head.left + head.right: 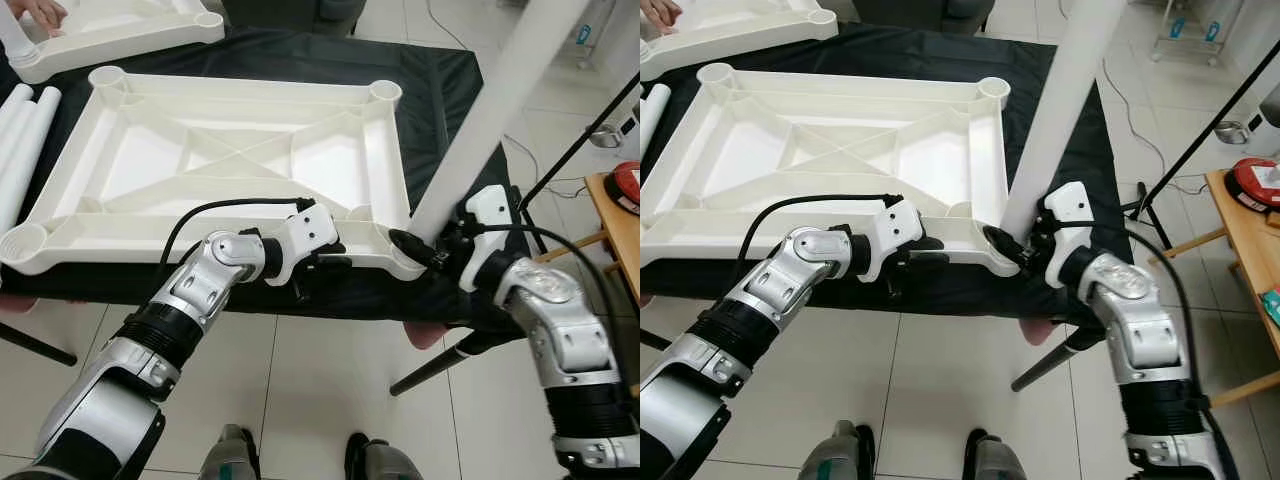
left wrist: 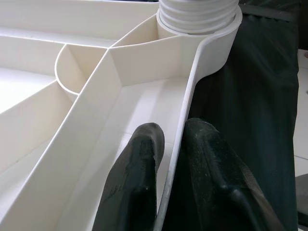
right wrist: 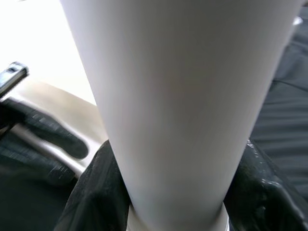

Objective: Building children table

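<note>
Upturned white tabletop (image 1: 240, 160) lies on black-covered table (image 1: 450, 90). Left gripper (image 2: 171, 159) pinches its near rim. Right gripper (image 1: 1025, 250) clasps white table leg (image 1: 490, 110), whose threaded end sits in the near-right corner socket (image 2: 226, 38). Advice: keep leg plumb, brace rim, twist.

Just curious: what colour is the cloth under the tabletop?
Black cloth, clearest in the left eye view.

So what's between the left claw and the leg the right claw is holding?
A short run of the white tabletop's near rim, curving into the corner socket where the leg stands. The left wrist view shows the left claw pinching that rim.
</note>
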### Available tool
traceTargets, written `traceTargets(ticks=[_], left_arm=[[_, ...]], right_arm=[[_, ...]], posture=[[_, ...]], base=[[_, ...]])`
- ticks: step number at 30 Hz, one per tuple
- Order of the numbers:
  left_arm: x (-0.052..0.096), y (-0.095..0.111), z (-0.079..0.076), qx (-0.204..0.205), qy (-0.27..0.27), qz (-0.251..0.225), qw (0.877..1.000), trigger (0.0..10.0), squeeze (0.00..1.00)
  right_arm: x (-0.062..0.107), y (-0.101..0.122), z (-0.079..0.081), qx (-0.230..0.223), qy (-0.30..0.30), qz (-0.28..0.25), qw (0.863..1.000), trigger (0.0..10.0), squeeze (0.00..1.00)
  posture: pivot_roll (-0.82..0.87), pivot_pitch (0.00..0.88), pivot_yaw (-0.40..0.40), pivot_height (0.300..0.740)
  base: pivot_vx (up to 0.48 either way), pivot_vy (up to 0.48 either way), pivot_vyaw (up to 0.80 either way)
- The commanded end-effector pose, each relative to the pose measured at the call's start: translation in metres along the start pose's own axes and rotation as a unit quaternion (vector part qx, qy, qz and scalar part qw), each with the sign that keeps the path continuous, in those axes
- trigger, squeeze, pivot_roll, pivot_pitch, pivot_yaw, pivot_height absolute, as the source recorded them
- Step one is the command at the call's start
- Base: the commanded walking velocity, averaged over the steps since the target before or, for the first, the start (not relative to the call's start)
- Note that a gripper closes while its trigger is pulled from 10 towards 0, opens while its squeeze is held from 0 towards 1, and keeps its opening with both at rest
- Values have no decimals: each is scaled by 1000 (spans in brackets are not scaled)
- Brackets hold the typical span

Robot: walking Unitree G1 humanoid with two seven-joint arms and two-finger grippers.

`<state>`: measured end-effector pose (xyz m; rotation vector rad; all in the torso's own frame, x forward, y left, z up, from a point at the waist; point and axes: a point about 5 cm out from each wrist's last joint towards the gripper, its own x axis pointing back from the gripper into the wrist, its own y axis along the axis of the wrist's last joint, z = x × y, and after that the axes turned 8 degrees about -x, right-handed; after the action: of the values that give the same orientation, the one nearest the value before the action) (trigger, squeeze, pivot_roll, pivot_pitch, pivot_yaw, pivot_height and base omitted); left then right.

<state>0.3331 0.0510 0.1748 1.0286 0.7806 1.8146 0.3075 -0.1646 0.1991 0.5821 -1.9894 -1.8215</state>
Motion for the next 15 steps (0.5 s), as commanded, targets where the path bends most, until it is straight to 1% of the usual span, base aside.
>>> traceTargets(ticks=[1,2,3,4,5,6,7,9,10,12,13,15], left_arm=[[-37,64,-29,-101,-187,-123,969,0,0],[-39,66,-26,-98,-181,-124,971,0,0],[-42,68,-23,-95,-176,-124,972,0,0],[-42,68,-23,-95,-176,-124,972,0,0],[-43,69,-21,-94,-173,-124,972,0,0],[-50,74,-14,-91,-161,-125,975,0,0],[-50,74,-14,-91,-161,-125,975,0,0],[-55,78,-10,-90,-155,-126,976,0,0],[-57,80,-8,-90,-152,-126,976,0,0],[-62,83,-6,-91,-148,-126,977,0,0],[-63,84,-6,-91,-148,-127,977,0,0],[-64,85,-5,-91,-148,-127,977,0,0]], right_arm=[[-13,-26,0,-10,-96,62,993,0,0],[-12,-29,-8,-18,-178,61,982,0,0],[-10,-31,-12,-24,-230,61,971,0,0],[-10,-31,-12,-24,-230,61,971,0,0],[-9,-32,-15,-27,-259,61,964,0,0],[1,-32,-22,-25,-375,46,926,0,0],[1,-32,-22,-25,-375,46,926,0,0],[9,-33,-23,-30,-447,35,893,0,0],[11,-33,-22,-31,-472,30,880,0,0],[14,-34,-19,-37,-506,24,862,0,0],[15,-34,-17,-36,-514,22,857,0,0],[15,-33,-16,-34,-520,21,853,0,0]], posture=[[133,197,0,740],[129,196,2,740],[129,196,2,740],[129,196,2,740],[129,196,2,740],[127,196,4,740],[127,196,4,740],[124,195,4,740],[124,195,4,740],[121,192,5,740],[121,192,5,740],[121,192,5,740]], base=[[0,0,0],[0,0,0],[0,0,0],[0,0,0],[0,0,0],[0,0,0],[0,0,0],[0,0,0],[0,0,0],[0,0,0],[0,0,0],[0,0,0]])
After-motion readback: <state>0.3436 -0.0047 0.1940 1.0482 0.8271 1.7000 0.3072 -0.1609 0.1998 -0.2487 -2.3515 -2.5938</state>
